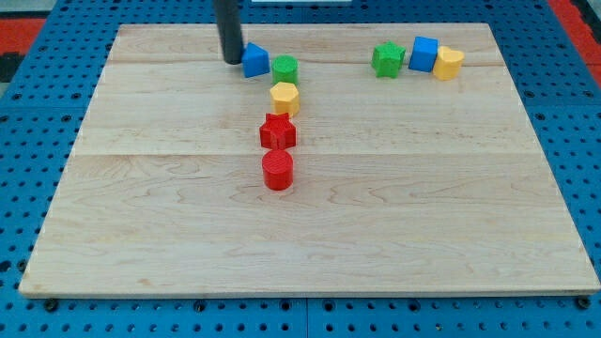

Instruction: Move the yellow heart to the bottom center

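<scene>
Eight blocks rest on the wooden surface (451, 235), arranged in two groups near the view's top. Locate the yellow heart (449, 63) at the view's top right; it ends a short row, touching the blue cube (424, 53), with the green star-shaped block (387, 59) just beside that cube on the view's left. Note that the heart is well apart from the bottom centre of the surface.

Locate the second group left of centre. It runs downward: blue block (254, 60), green cylinder (285, 68), yellow hexagon (285, 97), red star-shaped block (278, 132), red cylinder (278, 171).

Observe the rod: your tip (231, 61) stands on the surface at the view's top, just left of the blue block and touching or nearly touching it. It is well apart from the yellow heart. No fingers are fitted to this arm, so nothing opens, closes or holds; the rod only makes contact by pushing.
</scene>
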`<state>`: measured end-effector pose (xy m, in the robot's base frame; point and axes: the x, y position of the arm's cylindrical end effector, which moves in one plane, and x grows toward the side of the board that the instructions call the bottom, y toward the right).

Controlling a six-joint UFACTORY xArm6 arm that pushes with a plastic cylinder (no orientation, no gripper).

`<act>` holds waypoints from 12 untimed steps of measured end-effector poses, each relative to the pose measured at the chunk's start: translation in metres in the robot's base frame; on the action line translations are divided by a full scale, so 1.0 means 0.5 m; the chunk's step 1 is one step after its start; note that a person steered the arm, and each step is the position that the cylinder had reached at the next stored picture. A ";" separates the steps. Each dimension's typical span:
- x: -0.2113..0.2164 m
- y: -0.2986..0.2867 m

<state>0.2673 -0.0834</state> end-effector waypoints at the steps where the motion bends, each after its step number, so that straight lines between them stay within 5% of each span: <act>1: -0.010 0.016; 3: -0.024 0.073; 5: -0.147 0.052; 8: -0.152 0.557; 9: -0.061 0.631; 12: 0.125 0.518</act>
<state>0.3296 0.1757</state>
